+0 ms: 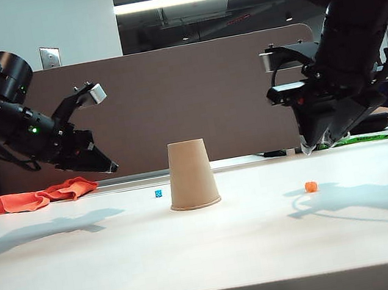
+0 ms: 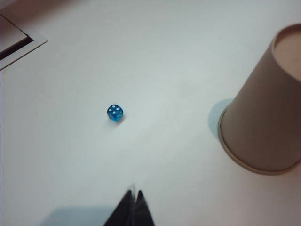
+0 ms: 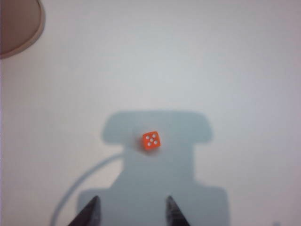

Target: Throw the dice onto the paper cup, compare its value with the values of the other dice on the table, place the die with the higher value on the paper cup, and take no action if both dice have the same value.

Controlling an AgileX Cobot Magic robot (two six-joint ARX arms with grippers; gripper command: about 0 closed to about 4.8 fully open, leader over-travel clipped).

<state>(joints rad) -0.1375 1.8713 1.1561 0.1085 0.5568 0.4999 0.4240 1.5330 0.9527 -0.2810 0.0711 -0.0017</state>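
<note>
White table [image 1: 212,253] with upturned paper cup [image 1: 191,174] mid-table, right gripper [image 3: 131,212] spread, hovering above orange die [image 3: 151,140] showing five, left gripper [image 2: 133,200] pressed together, raised over blue die [image 2: 115,112] showing four beside the cup

No printed text, label or brand can be read anywhere. The blue die [image 2: 115,113] shows four pips on top. The orange die [image 3: 151,140] shows five.

Exterior low, frontal; wrists look down; all share paper cup [image 1: 191,174].
</note>
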